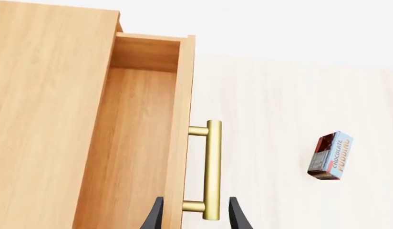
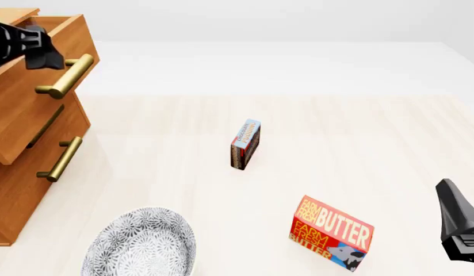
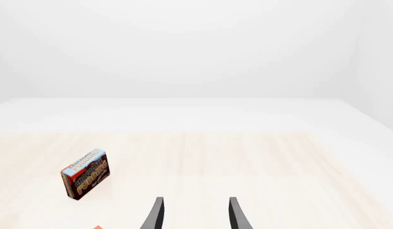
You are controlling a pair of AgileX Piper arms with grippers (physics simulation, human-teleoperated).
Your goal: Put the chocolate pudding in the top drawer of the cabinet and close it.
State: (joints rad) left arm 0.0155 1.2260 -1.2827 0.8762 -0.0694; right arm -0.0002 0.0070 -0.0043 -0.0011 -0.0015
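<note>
The chocolate pudding (image 2: 245, 144) stands on edge in the middle of the table, also seen in the left wrist view (image 1: 331, 155) and the right wrist view (image 3: 86, 173). The cabinet (image 2: 22, 195) stands at the far left. Its top drawer (image 2: 37, 98) is pulled out, and its inside (image 1: 133, 143) holds nothing. My left gripper (image 2: 57, 60) is open at the brass handle (image 1: 212, 167), one finger on each side of the handle and the drawer front (image 1: 196, 217). My right gripper (image 2: 450, 198) hangs open and holds nothing at the near right, well away from the pudding.
A red butter box (image 2: 331, 232) stands near the front, right of centre. A patterned grey bowl (image 2: 141, 244) sits at the front left by the cabinet. The lower drawer is shut, with its handle (image 2: 59, 159) below the open one.
</note>
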